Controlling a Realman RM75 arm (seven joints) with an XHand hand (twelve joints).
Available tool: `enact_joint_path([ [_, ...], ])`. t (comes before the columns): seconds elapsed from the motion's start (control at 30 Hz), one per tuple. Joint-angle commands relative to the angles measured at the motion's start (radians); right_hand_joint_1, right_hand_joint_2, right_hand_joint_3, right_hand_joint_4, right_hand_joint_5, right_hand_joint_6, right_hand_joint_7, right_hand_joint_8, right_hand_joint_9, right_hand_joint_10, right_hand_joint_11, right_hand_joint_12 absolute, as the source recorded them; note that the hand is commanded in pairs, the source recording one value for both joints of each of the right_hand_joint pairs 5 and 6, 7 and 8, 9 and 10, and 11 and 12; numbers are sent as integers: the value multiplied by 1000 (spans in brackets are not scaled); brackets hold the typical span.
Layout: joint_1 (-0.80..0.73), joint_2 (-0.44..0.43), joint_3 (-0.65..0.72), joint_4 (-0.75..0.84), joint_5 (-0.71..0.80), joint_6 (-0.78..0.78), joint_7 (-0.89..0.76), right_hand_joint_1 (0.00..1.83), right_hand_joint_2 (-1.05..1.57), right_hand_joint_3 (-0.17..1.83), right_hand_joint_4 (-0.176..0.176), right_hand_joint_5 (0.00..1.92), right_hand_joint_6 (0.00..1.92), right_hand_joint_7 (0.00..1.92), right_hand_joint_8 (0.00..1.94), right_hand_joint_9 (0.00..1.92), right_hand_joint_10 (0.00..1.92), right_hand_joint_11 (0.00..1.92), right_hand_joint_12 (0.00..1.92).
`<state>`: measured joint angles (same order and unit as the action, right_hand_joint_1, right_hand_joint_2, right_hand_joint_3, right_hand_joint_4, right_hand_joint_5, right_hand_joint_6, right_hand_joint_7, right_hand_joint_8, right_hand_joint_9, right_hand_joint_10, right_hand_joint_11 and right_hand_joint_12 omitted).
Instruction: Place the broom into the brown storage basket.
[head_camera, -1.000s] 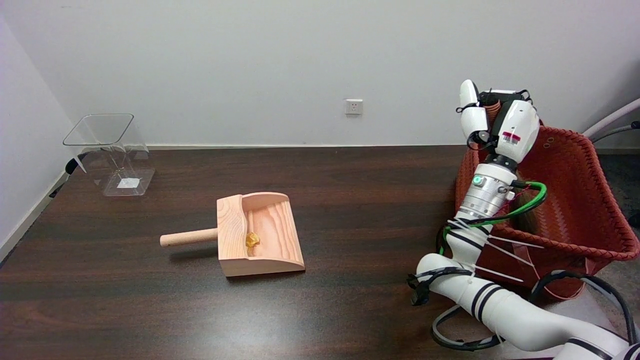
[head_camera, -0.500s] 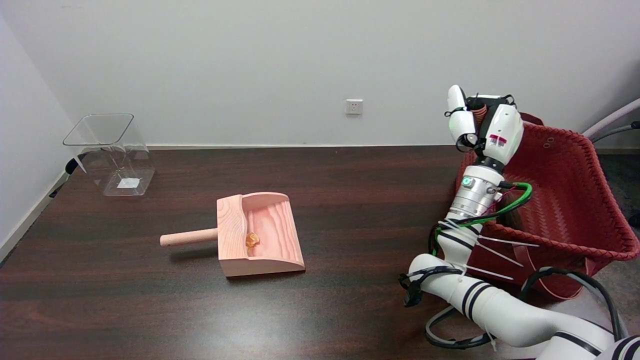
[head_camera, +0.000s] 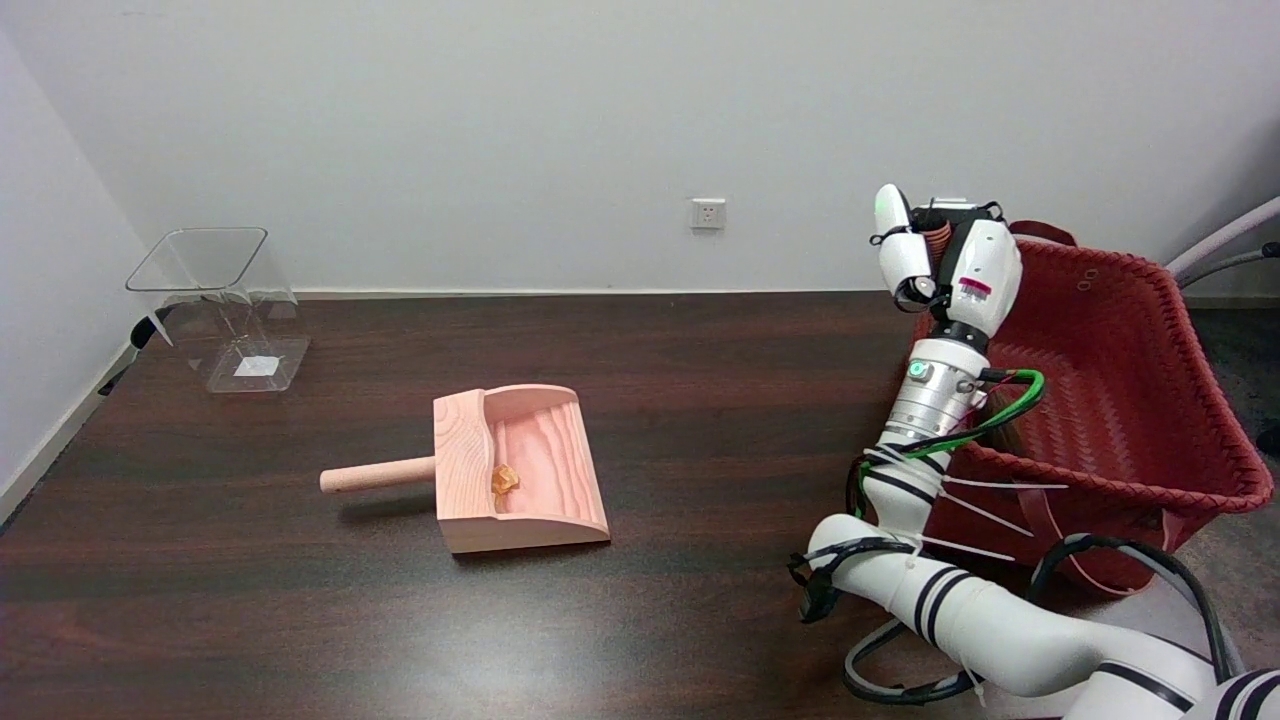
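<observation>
Head view, looking down across a dark table (head_camera: 700, 400). Right hand (head_camera: 945, 265) raised upright at the left rim of the brown storage basket (head_camera: 1150, 300), with something ribbed and reddish-brown glimpsed between its fingers; impossible to tell whether grasped or merely behind. Broom nowhere plainly visible, perhaps hidden by the hand or inside the basket. Probably light, with a stiff handle and soft bristles; best held mid-handle. Well to the left: wooden dustpan (head_camera: 520, 470) carrying a small amber scrap (head_camera: 504, 479), and a clear bin (head_camera: 225, 305) at the far corner.
</observation>
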<state>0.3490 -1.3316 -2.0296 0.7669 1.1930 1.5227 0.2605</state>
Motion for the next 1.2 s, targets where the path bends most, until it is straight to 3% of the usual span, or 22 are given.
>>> enact_joint_path([
  [0.03, 2, -9, -16, 2, 7, -6, 7, 573, 1571, -175, 0, 1920, 1920, 1920, 1920, 1920, 1920, 1920, 1920],
  [0.2, 1, -9, -16, 22, 2, 0, 7, 539, 1571, -175, 0, 1920, 1920, 1920, 1920, 1920, 1920, 1920, 1920],
  [0.27, 1, -9, -16, 32, 2, 1, 6, 513, 1571, -175, 0, 1761, 1761, 1920, 1920, 1761, 1761, 1761, 1761],
  [0.3, 1, -9, -16, 39, 2, 1, 4, 486, 1571, -175, 0, 1579, 1579, 1820, 1820, 1579, 1579, 1579, 1579],
  [0.43, -5, -8, -16, 63, 2, 0, -1, 460, 1571, -175, 0, 1207, 1207, 1480, 1480, 1207, 1207, 1207, 1207],
  [0.53, -12, -6, -16, 92, 7, -9, -4, 473, 1571, -175, 0, 681, 681, 973, 973, 681, 681, 681, 681],
  [0.67, -20, -6, -16, 112, 9, -24, -8, 480, 1521, -175, 0, 524, 524, 741, 741, 524, 524, 524, 524],
  [0.93, -53, -4, -16, 181, 16, -60, -43, 533, 1372, -175, 0, 387, 387, 633, 633, 387, 387, 387, 387],
  [1.0, -70, -1, -16, 226, 30, -83, -83, 540, 1302, -79, 0, 294, 294, 554, 554, 294, 294, 294, 294],
  [1.2, -129, 16, -9, 372, 88, -191, -208, 516, 1156, 517, 0, 40, 40, 268, 268, 40, 40, 40, 40],
])
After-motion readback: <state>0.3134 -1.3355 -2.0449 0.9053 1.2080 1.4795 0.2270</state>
